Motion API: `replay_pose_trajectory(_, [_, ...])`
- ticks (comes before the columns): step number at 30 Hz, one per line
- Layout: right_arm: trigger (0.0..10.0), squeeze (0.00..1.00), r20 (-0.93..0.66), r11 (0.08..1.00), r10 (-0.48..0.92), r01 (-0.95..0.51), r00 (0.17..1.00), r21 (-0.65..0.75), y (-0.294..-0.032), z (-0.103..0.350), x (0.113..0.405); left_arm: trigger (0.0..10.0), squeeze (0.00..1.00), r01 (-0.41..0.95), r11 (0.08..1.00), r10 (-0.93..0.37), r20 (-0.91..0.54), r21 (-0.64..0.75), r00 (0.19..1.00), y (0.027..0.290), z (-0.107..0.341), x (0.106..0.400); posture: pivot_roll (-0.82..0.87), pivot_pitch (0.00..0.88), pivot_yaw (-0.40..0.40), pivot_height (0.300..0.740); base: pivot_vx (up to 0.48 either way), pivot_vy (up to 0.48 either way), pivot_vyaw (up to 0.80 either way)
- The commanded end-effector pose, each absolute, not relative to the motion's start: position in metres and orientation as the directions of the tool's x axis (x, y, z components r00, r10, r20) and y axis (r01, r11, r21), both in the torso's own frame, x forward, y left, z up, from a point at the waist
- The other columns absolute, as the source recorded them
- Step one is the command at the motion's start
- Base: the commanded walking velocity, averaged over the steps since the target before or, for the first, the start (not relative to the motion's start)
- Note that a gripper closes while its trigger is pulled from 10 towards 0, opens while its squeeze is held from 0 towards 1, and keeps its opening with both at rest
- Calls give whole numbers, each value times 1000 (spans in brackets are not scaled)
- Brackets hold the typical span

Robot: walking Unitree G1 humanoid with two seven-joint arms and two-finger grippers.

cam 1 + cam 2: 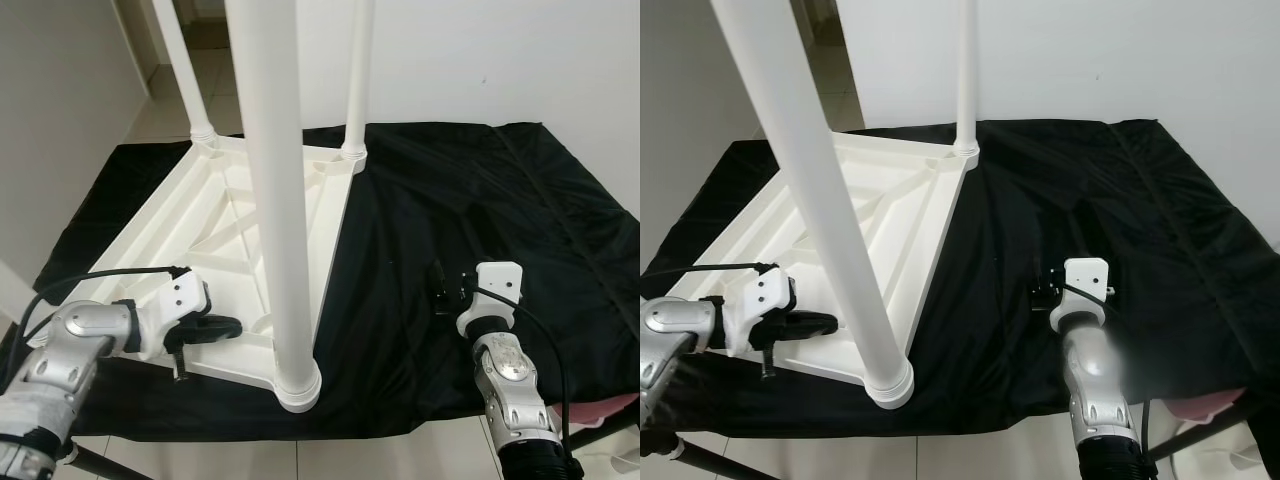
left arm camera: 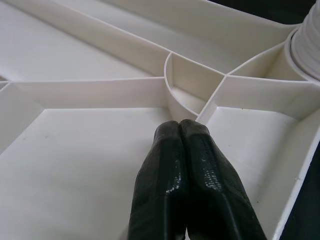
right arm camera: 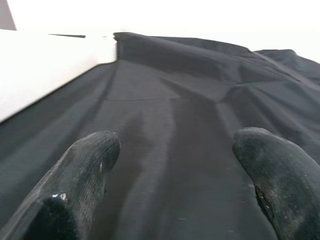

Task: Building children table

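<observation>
A white plastic children's table (image 1: pixel 215 215) lies upside down on a black cloth (image 1: pixel 480 200), ribbed underside up. Four white legs stand in its corner sockets: two near ones (image 1: pixel 275 200), a far left one (image 1: pixel 180 60) and a far right one (image 1: pixel 358 70). My left gripper (image 1: pixel 228 327) is shut with nothing in it. It reaches over the table's near edge, by the near right corner, its tips (image 2: pixel 179 125) just above the ribs by a curved socket wall (image 2: pixel 172 80). My right gripper (image 3: pixel 175 165) is open and low over bare cloth, to the right of the table's edge (image 3: pixel 45 70).
The cloth covers a raised surface whose front edge (image 1: pixel 400 425) runs just below both arms. Tiled floor (image 1: pixel 205 90) and a white wall (image 1: pixel 480 60) lie behind. Something pink (image 1: pixel 612 408) shows at the lower right. The cloth's right half is bare.
</observation>
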State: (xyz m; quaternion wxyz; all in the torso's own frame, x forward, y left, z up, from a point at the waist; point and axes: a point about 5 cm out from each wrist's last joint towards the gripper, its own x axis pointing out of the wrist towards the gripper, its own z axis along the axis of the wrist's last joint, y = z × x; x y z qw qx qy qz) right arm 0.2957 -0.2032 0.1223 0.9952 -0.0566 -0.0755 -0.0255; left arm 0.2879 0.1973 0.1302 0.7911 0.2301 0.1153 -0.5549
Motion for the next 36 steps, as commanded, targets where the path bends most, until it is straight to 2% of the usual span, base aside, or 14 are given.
replay_pose_trajectory(1, [10000, 0, 155, 993, -42, 59, 987, -104, -201, 121, 294, 10000, 0, 915, 337, -798, -448, 222, 403, 197, 119, 286, -46, 27, 78, 740, 0, 0, 0])
replay_pose_trajectory(2, [10000, 0, 155, 993, -42, 59, 987, -104, -201, 121, 294, 10000, 0, 915, 337, -798, -448, 222, 403, 197, 119, 286, -46, 27, 78, 740, 0, 0, 0])
replay_pose_trajectory(3, [10000, 0, 154, 993, -41, 58, 987, -106, -202, 121, 293, 10000, 388, 917, 342, -817, -417, 205, 398, 193, 121, 285, -48, 26, 80, 740, 0, 0, 0])
replay_pose_trajectory(4, [10000, 0, 154, 993, -41, 58, 987, -106, -202, 121, 293, 10000, 388, 917, 342, -817, -417, 205, 398, 193, 121, 285, -48, 26, 80, 740, 0, 0, 0])
replay_pose_trajectory(5, [10000, 0, 153, 993, -42, 59, 987, -107, -202, 121, 292, 10000, 1000, 918, 350, -823, -406, 186, 396, 193, 121, 285, -48, 26, 80, 740, 0, 0, 0])
replay_pose_trajectory(11, [10000, 0, 151, 992, -42, 59, 988, -108, -203, 120, 292, 10000, 1000, 916, 358, -826, -396, 179, 400, 195, 125, 284, -46, 26, 80, 740, 0, 0, 0])
replay_pose_trajectory(12, [10000, 0, 151, 993, -41, 57, 988, -106, -202, 119, 292, 10000, 0, 917, 357, -829, -391, 178, 399, 192, 125, 283, -39, 29, 85, 740, 0, 0, 0])
replay_pose_trajectory(36, [10000, 0, 154, 993, -63, 77, 986, -85, -199, 119, 289, 10000, 0, 913, 378, -861, -304, 155, 409, 154, 131, 276, -44, 59, 104, 740, 0, 0, 0])
